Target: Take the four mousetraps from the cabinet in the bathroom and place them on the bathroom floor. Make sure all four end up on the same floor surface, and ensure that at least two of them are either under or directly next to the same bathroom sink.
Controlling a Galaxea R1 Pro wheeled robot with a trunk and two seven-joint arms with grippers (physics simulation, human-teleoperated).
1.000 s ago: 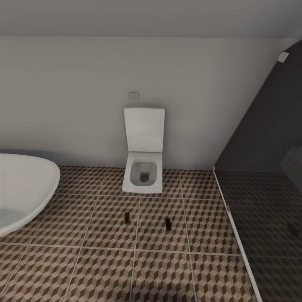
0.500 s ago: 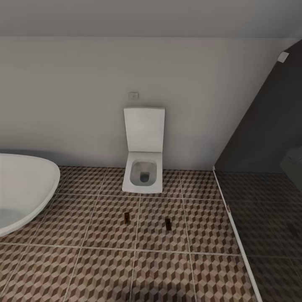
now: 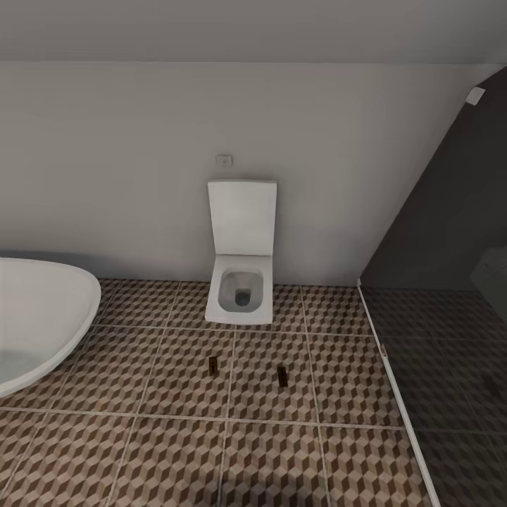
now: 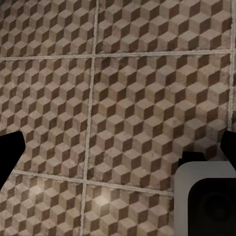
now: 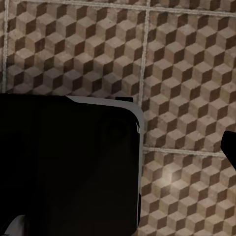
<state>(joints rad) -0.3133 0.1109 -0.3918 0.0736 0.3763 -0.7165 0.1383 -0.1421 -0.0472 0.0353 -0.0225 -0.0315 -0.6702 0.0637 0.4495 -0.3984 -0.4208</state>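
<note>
Two mousetraps (image 3: 212, 364) (image 3: 282, 375) lie apart on the cube-patterned bathroom floor (image 3: 183, 394), in front of a white toilet (image 3: 241, 282). The left gripper (image 4: 118, 152) spreads wide, empty; the right gripper's opening cannot be told.

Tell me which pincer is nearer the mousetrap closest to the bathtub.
Cannot tell. That mousetrap lies on the bathroom floor before the toilet in the head view; the left pincer and right pincer each hang over patterned tiles in their wrist views.
</note>
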